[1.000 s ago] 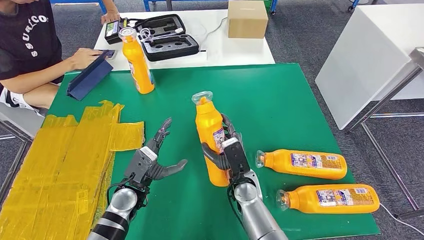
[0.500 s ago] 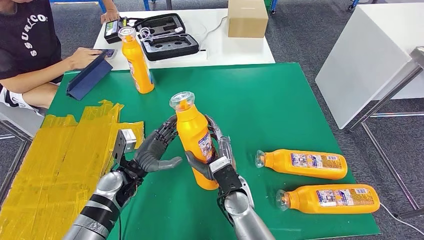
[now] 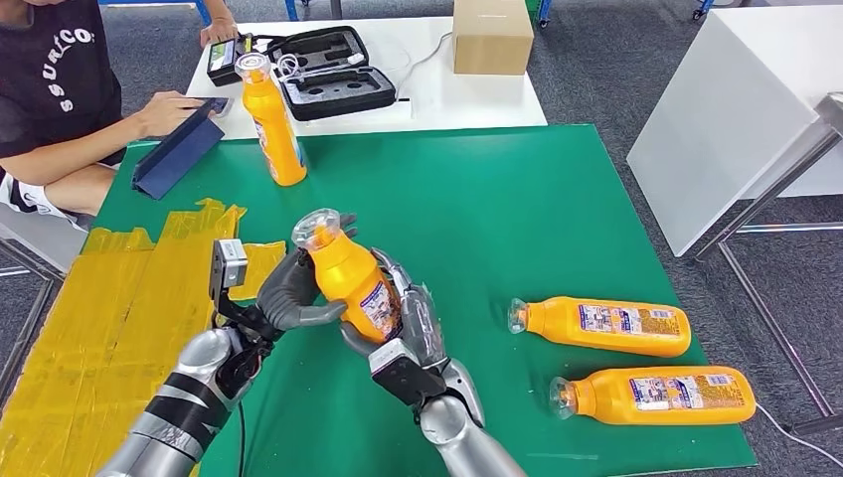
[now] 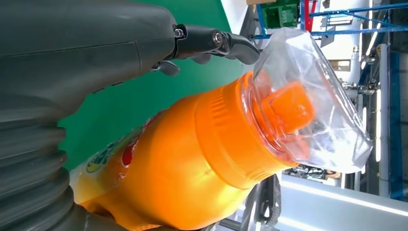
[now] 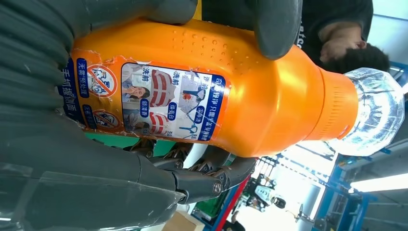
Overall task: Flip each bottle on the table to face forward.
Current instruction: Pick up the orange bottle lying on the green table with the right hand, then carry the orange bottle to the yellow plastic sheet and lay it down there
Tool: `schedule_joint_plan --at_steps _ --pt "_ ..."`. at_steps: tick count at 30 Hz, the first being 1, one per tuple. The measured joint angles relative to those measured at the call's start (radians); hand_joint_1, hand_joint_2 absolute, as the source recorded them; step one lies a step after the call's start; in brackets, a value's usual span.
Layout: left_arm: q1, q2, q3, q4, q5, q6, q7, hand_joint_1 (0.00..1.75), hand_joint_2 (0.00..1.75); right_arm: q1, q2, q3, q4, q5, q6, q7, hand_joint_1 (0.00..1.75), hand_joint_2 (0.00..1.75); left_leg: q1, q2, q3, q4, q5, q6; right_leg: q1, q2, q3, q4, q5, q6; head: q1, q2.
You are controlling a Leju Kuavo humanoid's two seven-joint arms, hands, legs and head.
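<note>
I see both my right hand (image 3: 398, 333) and left hand (image 3: 288, 293) clasp the tilted bottle (image 3: 348, 278); a mistimed release could drop it onto the desk (image 3: 537, 199).

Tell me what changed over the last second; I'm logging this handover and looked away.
The right hand carried the held bottle off the green table toward the robot's left, tilting its capped top that way. The left hand rose from open beside it and now grips its upper part, so both hands hold it. The upright bottle at the back and the two lying bottles stayed put.
</note>
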Motion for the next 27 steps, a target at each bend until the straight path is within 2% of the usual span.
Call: schedule_joint_plan --at_steps 10,11,14,15,18,27 --pt "0.000 0.010 -0.022 0.001 0.013 -0.007 -0.002 0.00 1.75 -0.011 0.008 0.027 0.033 0.029 -0.028 -0.001 1.75 1.75 0.000 0.000 0.000 0.000 0.000 0.000 0.000 0.000 0.000 0.000 0.000 0.000 0.000 0.000" --pt "0.000 0.011 -0.025 0.001 0.014 -0.007 -0.004 0.08 1.75 -0.013 0.009 0.032 0.037 0.032 -0.031 -0.001 1.75 1.75 0.000 0.000 0.000 0.000 0.000 0.000 0.000 0.000 0.000 0.000 0.000 0.000 0.000 0.000" --pt "0.000 0.011 -0.038 0.007 0.011 -0.001 -0.010 1.31 1.75 -0.017 0.009 0.044 0.047 0.038 -0.043 -0.002 1.75 1.75 0.000 0.000 0.000 0.000 0.000 0.000 0.000 0.000 0.000 0.000 0.000 0.000 0.000 0.000" --pt "0.000 0.011 -0.043 0.010 0.008 0.003 -0.012 1.67 1.75 -0.018 0.009 0.048 0.050 0.039 -0.048 -0.003 1.75 1.75 0.000 0.000 0.000 0.000 0.000 0.000 0.000 0.000 0.000 0.000 0.000 0.000 0.000 0.000" --pt "0.000 0.011 -0.054 0.020 0.000 0.012 -0.017 1.75 1.75 -0.021 0.010 0.059 0.053 0.039 -0.061 -0.003 1.75 1.75 0.000 0.000 0.000 0.000 0.000 0.000 0.000 0.000 0.000 0.000 0.000 0.000 0.000 0.000" --pt "-0.005 0.005 -0.069 0.046 -0.007 0.033 -0.038 1.75 1.75 -0.025 0.009 0.073 0.053 0.032 -0.090 0.008 1.75 1.75 0.000 0.000 0.000 0.000 0.000 0.000 0.000 0.000 0.000 0.000 0.000 0.000 0.000 0.000"
